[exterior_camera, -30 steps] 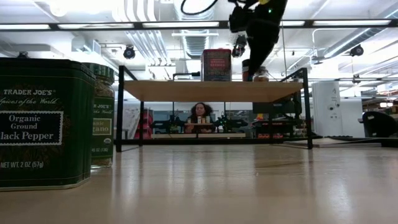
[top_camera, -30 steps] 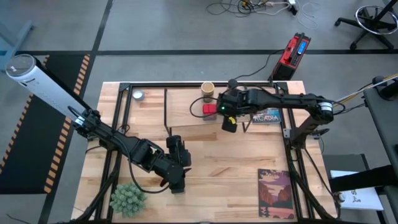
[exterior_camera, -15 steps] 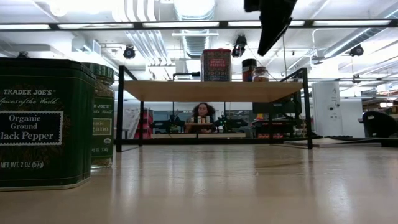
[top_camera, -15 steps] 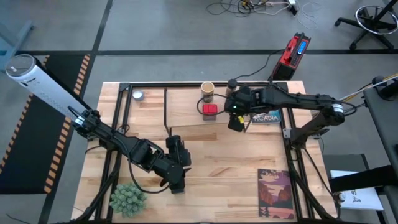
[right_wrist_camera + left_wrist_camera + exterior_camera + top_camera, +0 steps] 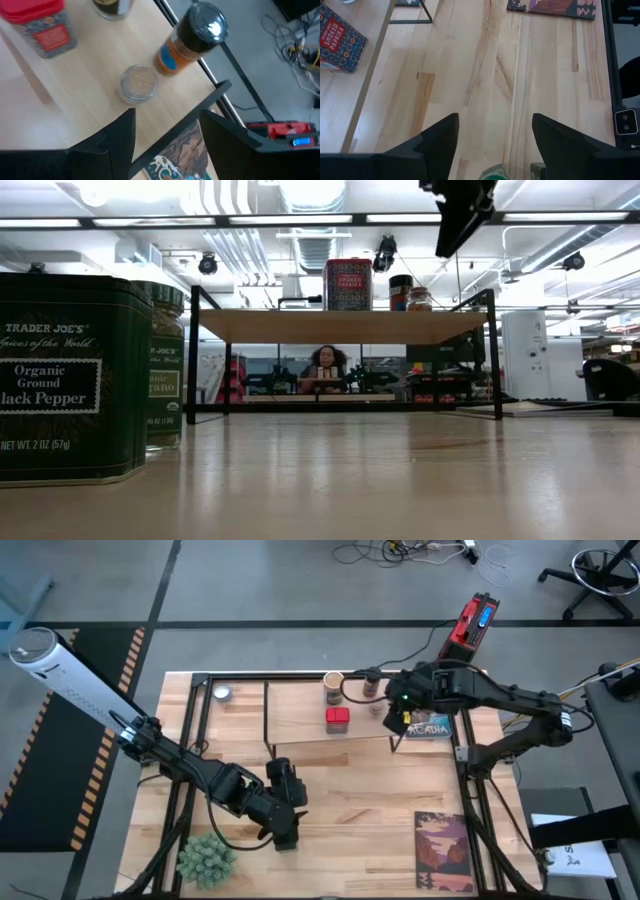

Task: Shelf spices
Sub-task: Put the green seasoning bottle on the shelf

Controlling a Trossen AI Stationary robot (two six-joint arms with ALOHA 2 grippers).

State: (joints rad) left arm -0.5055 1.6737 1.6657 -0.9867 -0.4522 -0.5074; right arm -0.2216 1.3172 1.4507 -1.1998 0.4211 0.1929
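Note:
The shelf (image 5: pixel 295 715) stands at the table's far side. On its pale board stand a red tin (image 5: pixel 337 718), a tan cylinder (image 5: pixel 334 687), a dark-lidded brown jar (image 5: pixel 192 37) and a small pale jar (image 5: pixel 139 82). My right gripper (image 5: pixel 400 720) hangs open above the shelf's right end, with nothing between its fingers. A dark pepper tin (image 5: pixel 70 375) and a green-lidded jar (image 5: pixel 165 365) stand on the table near its front left. My left gripper (image 5: pixel 287 836) hovers open over them. The jar's green lid (image 5: pixel 492 175) peeks in below its fingers.
A fuzzy green plant ball (image 5: pixel 205 860) sits at the near left corner. One picture book (image 5: pixel 443 850) lies at the near right and another (image 5: pixel 428 727) beside the shelf's right end. A small round object (image 5: pixel 222 693) lies at the far left.
My right gripper has risen from just above the shelf beside the red tin and gone toward the table's right edge, rolling a little. It now stands clear of the jars, which remain on the board.

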